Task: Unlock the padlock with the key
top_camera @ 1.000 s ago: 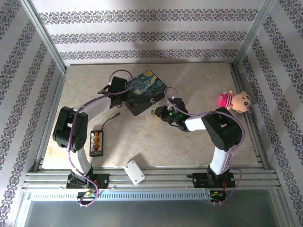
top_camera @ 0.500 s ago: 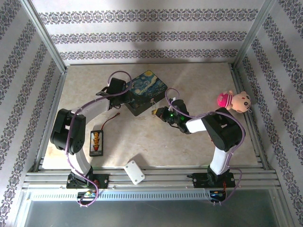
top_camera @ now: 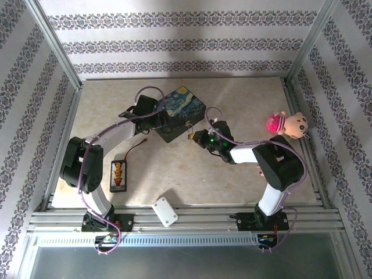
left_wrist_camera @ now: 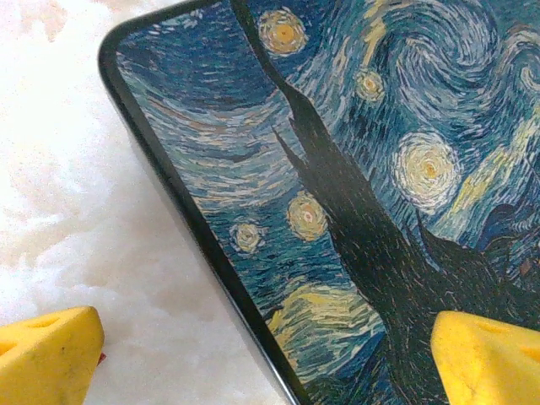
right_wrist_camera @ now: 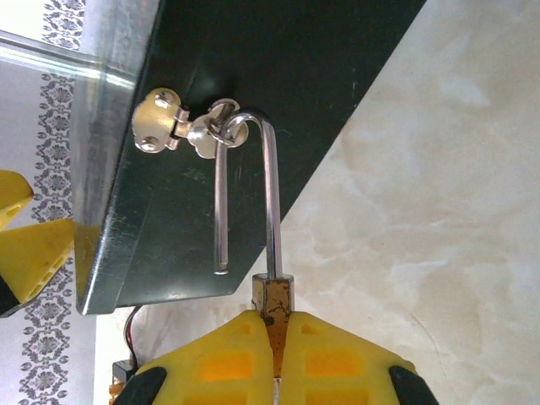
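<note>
brass padlock [right_wrist_camera: 272, 296] on blue box latch [right_wrist_camera: 181, 127]

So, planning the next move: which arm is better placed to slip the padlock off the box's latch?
Right: the right gripper is shut on the padlock, whose shackle hangs through the latch. The left gripper hovers open over the box lid, away from the latch.

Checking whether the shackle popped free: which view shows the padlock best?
Right wrist view: the padlock sits close up, body pinched in the right gripper, one shackle leg free, its bend through the box latch. The top view gives a tiny gold speck beside the box.
</note>
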Motion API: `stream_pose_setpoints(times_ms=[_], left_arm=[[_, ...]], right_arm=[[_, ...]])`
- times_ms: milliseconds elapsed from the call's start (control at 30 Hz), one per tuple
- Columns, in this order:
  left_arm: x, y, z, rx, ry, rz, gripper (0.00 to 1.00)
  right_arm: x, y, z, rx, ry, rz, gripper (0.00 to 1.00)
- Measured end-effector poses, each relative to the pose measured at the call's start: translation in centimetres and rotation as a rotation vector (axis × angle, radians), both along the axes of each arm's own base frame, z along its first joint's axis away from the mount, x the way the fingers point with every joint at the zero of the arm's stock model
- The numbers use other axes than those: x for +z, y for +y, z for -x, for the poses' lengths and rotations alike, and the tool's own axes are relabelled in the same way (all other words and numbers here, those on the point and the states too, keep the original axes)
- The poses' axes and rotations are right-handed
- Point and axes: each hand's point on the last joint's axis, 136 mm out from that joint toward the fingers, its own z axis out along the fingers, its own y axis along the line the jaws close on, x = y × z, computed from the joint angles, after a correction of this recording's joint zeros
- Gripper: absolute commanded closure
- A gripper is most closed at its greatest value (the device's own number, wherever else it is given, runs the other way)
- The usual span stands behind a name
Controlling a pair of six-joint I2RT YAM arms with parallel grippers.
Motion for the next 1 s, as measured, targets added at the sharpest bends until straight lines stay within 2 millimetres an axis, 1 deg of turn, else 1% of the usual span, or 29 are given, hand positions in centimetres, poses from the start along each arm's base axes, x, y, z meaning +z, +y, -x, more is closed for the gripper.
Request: stream_pose_setpoints(times_ms=[100, 233, 333, 467, 567, 700, 800, 1000], left_arm=[[-1.5, 0.1, 0.2, 0.001, 0.039, -0.013, 0.08], [-1.3, 0.0, 0.1, -0.001, 0.031, -0.01, 0.19], [-1.3, -0.1, 0.0, -0.002, 0.027, -0.008, 0.24], [-1.3, -0.2, 0.0, -0.004, 0.022, -0.007, 0.26], [-1.3, -0.2, 0.0, -0.005, 0.014, -0.005, 0.3], [-1.2, -0.2, 0.1, -0.006, 0.008, -0.003, 0.33], [-1.2, -0.2, 0.1, -0.006, 0.004, -0.002, 0.38], [-1.2, -0.2, 0.2, -0.005, 0.001, -0.001, 0.39]], right_arm=[[-0.1, -0.1, 0.0, -0.013, 0.011, -0.004, 1.0], [-0.1, 0.2, 0.1, -0.025, 0.021, -0.009, 1.0], [0.1, 0.4, 0.0, -0.033, 0.028, -0.015, 1.0], [0.2, 0.5, -0.1, -0.055, 0.041, -0.032, 1.0], [-0.2, 0.7, -0.2, -0.069, 0.055, -0.043, 1.0], [-0.5, 1.0, -0.4, -0.09, 0.055, -0.052, 1.0], [-0.4, 1.1, -0.7, -0.112, 0.046, -0.066, 1.0], [-0.1, 1.4, -1.7, -0.16, 0.024, -0.123, 1.0]])
